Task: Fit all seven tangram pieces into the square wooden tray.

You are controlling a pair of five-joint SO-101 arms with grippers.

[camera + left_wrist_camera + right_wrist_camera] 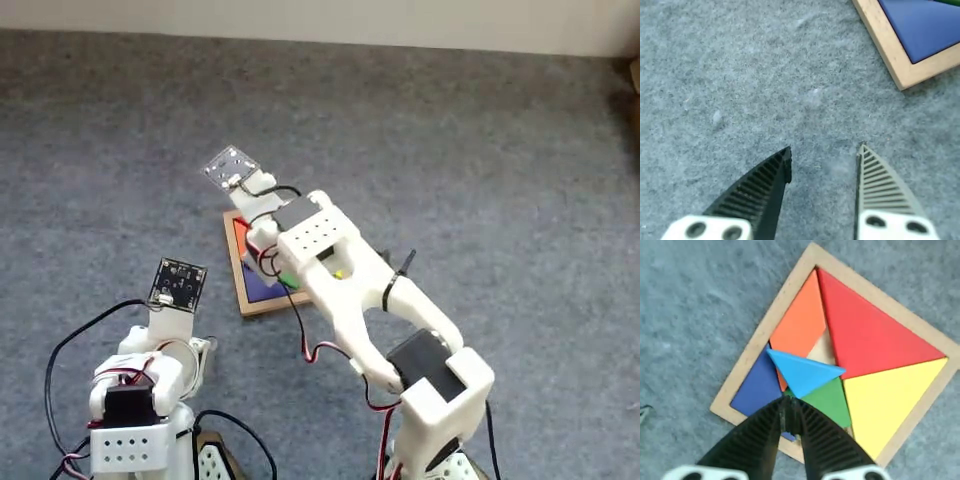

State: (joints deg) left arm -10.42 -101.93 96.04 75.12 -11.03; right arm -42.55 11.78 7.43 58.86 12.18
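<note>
My right end effector (pixel 791 407), extended over the square wooden tray (pixel 766 330), is closed and empty beside the light blue triangle (pixel 802 371) atop seated red (pixel 865 335), orange (pixel 802 322), yellow (pixel 885 400), green (pixel 830 402) and dark blue (pixel 757 387) pieces; my left end effector (pixel 825 146) hangs spread nearby.

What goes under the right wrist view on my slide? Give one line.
Right gripper is closed and empty beside the light blue triangle over a bare gap in the wooden tray.
</note>
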